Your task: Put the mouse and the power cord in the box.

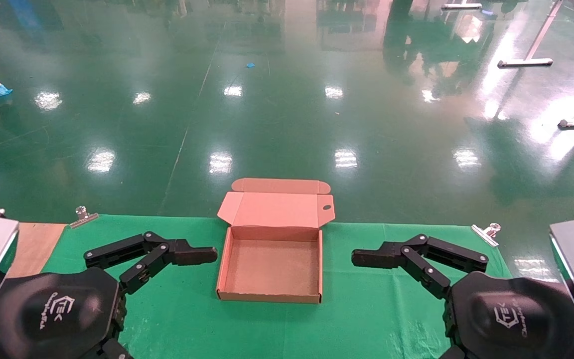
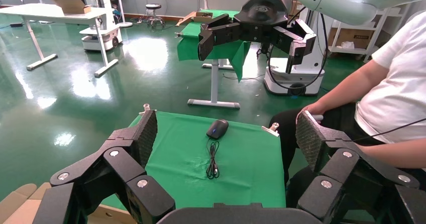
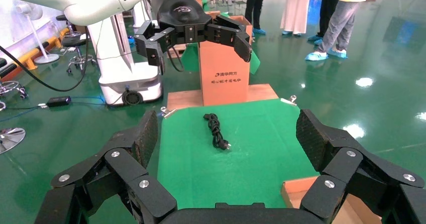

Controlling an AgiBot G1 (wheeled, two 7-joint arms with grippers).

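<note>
**Both arms up, box open, nothing loaded**

Shallow brown cardboard mailer box (image 1: 269, 262) sits centre on the green cloth-covered table (image 1: 366, 309), lid hinged back toward the far edge, side flaps out, interior bare.

L gripper (image 1: 202, 255) hovers just left of the box, black fingers spread wide apart, holding nothing. R gripper (image 1: 366, 258) mirrors it just right of the box, fingers likewise apart, nothing held. Tips of both point inward at the box, not touching it.

Small black oval computer mouse (image 2: 217, 128) seen in L wrist view: lies on the green cloth toward a table end, thin black cable (image 2: 213, 159) bunched loosely beside it. Thick black coiled power cord (image 3: 216, 130) seen in R wrist view: lies on the cloth toward the other end, plug end nearest the camera, tall brown carton (image 3: 224, 68) standing behind it. Metal clips (image 1: 83, 217) pin the cloth at table edge.
</note>
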